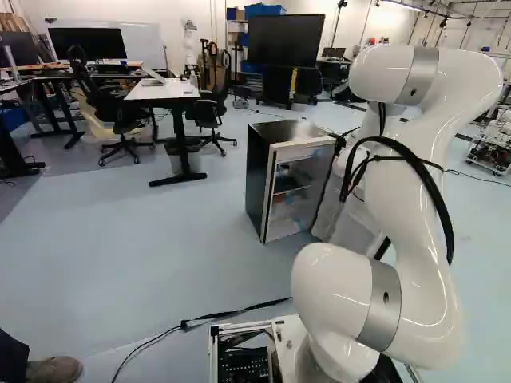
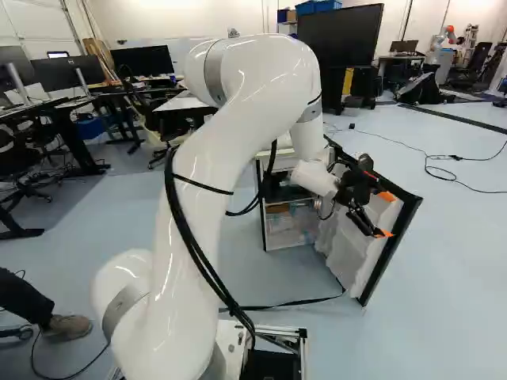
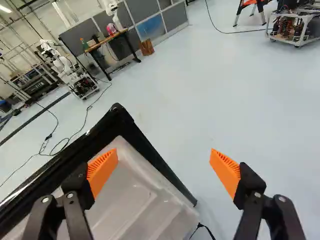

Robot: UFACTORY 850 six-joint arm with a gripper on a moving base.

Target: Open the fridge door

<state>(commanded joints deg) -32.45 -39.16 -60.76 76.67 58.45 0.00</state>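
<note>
The fridge (image 1: 255,175) stands on the floor ahead of the base, its shelves (image 2: 287,226) exposed. Its door (image 2: 396,249) is swung wide open toward the right of the right base view, white lining facing the arm. My gripper (image 2: 384,214) is at the inner side of the door, near its upper part. In the wrist view the gripper (image 3: 164,167) is open with nothing held; one finger overlaps the door's lining (image 3: 145,200) and black edge, the other is over the floor beyond the door. Whether a finger touches the door I cannot tell.
A desk (image 1: 164,89) and office chairs stand behind the fridge, with a large screen (image 1: 285,40) farther back. Cables (image 2: 444,176) lie on the floor past the door. Another robot (image 3: 67,67) stands far off. A person's shoe (image 2: 67,326) is at the left of the right base view.
</note>
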